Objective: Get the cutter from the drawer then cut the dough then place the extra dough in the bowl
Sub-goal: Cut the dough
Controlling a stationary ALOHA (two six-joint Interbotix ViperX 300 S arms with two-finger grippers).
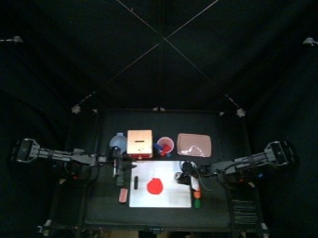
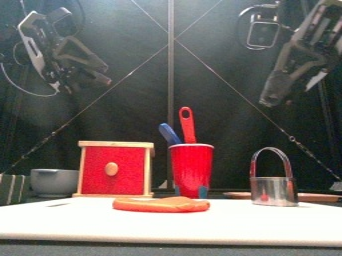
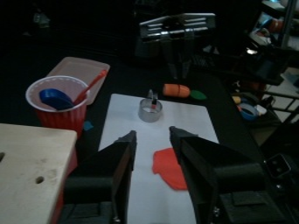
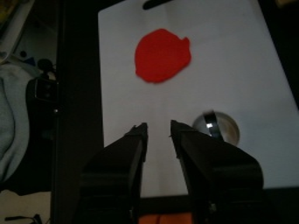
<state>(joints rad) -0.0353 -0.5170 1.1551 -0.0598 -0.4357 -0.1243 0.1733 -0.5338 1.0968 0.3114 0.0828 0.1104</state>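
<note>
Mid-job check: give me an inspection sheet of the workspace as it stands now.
Surface: white cutting board lies flat, holding only dough and cutter.
Job's things: red dough flat on board; cutter upright, apart from dough; wooden box, drawer looks shut; bowl beside box.
Clutter: red cup with toy knives; pink tray; toy carrot beside board.
Grippers: left gripper and right gripper open, empty, raised.
Cables: thin cables loop at both arms.
Surroundings: shelves and assorted things beyond the table.
</note>
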